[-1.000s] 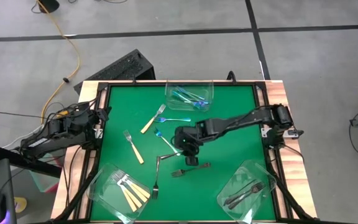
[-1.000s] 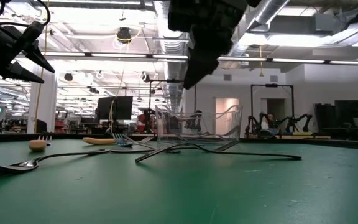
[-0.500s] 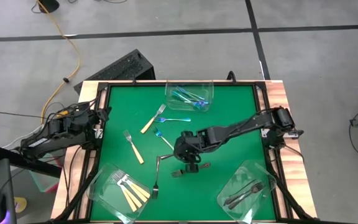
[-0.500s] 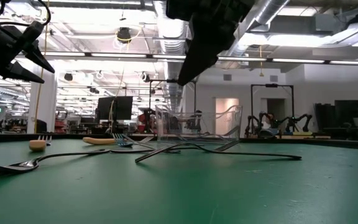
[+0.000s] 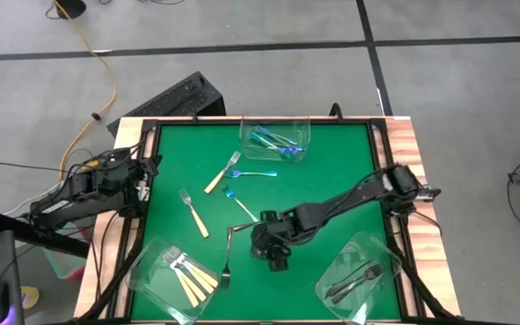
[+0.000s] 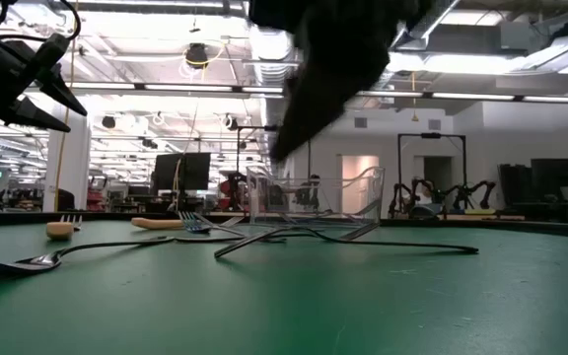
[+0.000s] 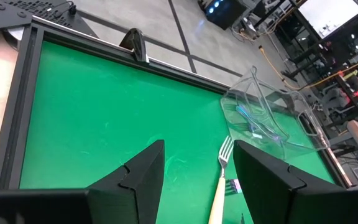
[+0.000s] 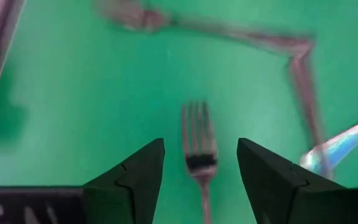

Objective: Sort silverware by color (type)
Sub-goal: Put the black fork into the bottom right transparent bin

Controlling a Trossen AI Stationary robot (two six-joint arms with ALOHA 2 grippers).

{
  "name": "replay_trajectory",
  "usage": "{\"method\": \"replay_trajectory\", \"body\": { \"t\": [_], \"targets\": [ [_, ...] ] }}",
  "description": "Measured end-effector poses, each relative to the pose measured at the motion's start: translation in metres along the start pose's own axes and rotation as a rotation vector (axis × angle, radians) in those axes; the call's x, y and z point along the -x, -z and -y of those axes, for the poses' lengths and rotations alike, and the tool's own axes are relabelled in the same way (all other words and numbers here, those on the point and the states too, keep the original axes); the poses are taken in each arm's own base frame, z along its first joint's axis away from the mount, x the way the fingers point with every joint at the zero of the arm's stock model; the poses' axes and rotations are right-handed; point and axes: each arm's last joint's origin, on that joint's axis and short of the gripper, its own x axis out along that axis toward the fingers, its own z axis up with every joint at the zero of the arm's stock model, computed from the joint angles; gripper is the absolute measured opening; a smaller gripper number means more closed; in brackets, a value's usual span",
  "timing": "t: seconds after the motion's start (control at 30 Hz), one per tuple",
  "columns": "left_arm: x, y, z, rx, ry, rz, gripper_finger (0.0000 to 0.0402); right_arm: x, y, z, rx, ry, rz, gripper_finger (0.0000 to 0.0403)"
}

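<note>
A dark grey fork (image 8: 199,149) lies flat on the green mat (image 5: 332,171), tines pointing away from the right gripper (image 8: 201,165), whose two fingers stand apart on either side of it without touching. In the high view this gripper (image 5: 273,248) sits low over the mat's near-middle, and the arm hides the fork there. Just beside it lie two grey forks, handle ends meeting at an angle, and a blue-handled fork (image 5: 238,204) (its shiny handle end shows at the edge of the right wrist view).

Other loose pieces are two tan-handled forks (image 5: 193,215), (image 5: 220,173) and another blue one (image 5: 253,173). Three clear tubs hold sorted forks: blue (image 5: 276,140), tan (image 5: 174,275), grey (image 5: 361,275).

The left gripper (image 7: 197,180) waits at the mat's left edge, fingers apart.

The risk: the fork is thin and flat, so closing fingers may skid over it, or nudge the neighbouring blue handle and drag it along.
</note>
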Motion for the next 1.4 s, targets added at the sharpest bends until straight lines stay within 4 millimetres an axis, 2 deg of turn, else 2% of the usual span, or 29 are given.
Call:
{"method": "replay_trajectory", "body": {
  "t": [0.1,0.2,0.37,0.6,0.7,1.1,1.4],
  "targets": [
    [0.0,0.0,0.0,0.0,0.0,0.0,0.0176,-0.024,0.01,-0.003,-0.009,0.008,-0.07,0.0225],
    [0.0,0.0,0.0,-0.001,-0.002,0.001,0.0176,-0.036,0.015,-0.003,-0.033,0.009,-0.111,0.0225],
    [0.0,0.0,0.0,-0.002,-0.002,-0.002,0.0176,-0.051,0.023,0.002,-0.069,0.021,-0.177,0.0225],
    [0.0,0.0,0.0,-0.004,-0.005,-0.001,0.0176,-0.057,0.027,0.004,-0.099,0.046,-0.209,0.0215],
    [0.0,0.0,0.0,-0.004,-0.004,-0.001,0.0176,-0.057,0.029,0.005,-0.118,0.053,-0.23,0.0187],
    [0.0,0.0,0.0,-0.004,-0.005,-0.001,0.0176,-0.058,0.031,0.009,-0.174,0.062,-0.243,0.0017],
    [0.0,0.0,0.0,-0.004,-0.005,-0.001,0.0176,-0.049,0.025,0.008,-0.233,0.068,-0.191,0.001]
  ]
}}
